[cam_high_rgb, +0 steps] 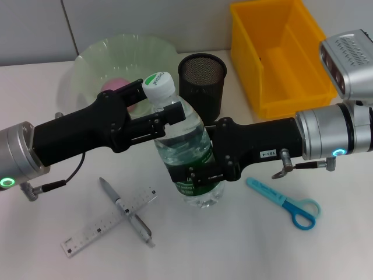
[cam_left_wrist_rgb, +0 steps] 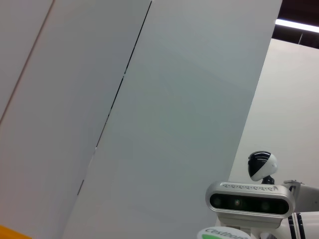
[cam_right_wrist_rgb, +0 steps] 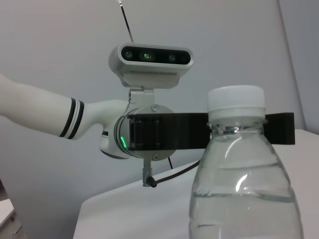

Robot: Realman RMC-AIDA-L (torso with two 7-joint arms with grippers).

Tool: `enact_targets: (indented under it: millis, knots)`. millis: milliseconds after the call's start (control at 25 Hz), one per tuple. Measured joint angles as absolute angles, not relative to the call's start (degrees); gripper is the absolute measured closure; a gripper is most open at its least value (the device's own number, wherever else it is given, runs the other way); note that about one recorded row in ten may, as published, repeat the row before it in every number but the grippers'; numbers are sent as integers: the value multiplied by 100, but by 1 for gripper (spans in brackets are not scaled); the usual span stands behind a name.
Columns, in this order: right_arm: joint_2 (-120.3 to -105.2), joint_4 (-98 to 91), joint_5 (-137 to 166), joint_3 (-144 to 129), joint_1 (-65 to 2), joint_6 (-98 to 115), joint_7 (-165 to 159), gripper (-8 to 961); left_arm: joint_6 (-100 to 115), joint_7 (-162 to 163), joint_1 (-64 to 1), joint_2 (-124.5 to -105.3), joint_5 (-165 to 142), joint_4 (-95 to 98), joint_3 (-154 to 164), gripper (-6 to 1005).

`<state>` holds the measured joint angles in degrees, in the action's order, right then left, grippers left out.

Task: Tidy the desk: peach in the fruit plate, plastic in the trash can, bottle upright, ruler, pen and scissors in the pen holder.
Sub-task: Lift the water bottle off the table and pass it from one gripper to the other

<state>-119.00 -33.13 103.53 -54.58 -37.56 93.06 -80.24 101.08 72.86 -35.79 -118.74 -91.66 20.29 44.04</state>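
Bottle [cam_high_rgb: 187, 153] is held tilted above mid-desk and serves as the landmark. Left of it and nearer the robot, the ruler [cam_high_rgb: 109, 222] and pen [cam_high_rgb: 125, 212] lie crossed on the desk [cam_high_rgb: 46, 262]. Behind it to the left sits the plate [cam_high_rgb: 125, 61], with the peach [cam_high_rgb: 116, 87] already inside. The left gripper [cam_high_rgb: 160, 114] is open around the bottle's neck, just under the white cap [cam_high_rgb: 159, 85]. The right gripper [cam_high_rgb: 195, 174] is closed around the lower body at the green label. Directly behind the bottle stands the empty mesh holder [cam_high_rgb: 202, 81]. To its right lie the scissors [cam_high_rgb: 285, 203]; the yellow bin [cam_high_rgb: 280, 55] stands behind and right. No plastic scrap is visible outside the bin.

Risk assessment: the bottle holds water and is held by the right gripper only. Uneven release could tip it; if one gripper withdraws sideways while the other holds, the bottle may be dragged over. A fall to the left would strike the ruler and pen. Release should be straight and sequential.
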Motion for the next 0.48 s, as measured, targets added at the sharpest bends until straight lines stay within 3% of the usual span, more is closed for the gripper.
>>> enact_targets:
  millis: [480]
  knots:
    - [-11900, -3313, 10356, -5458, -3761, 9308, -8023, 196, 10107, 7286, -3577, -11874, -9166, 2021, 4404, 268]
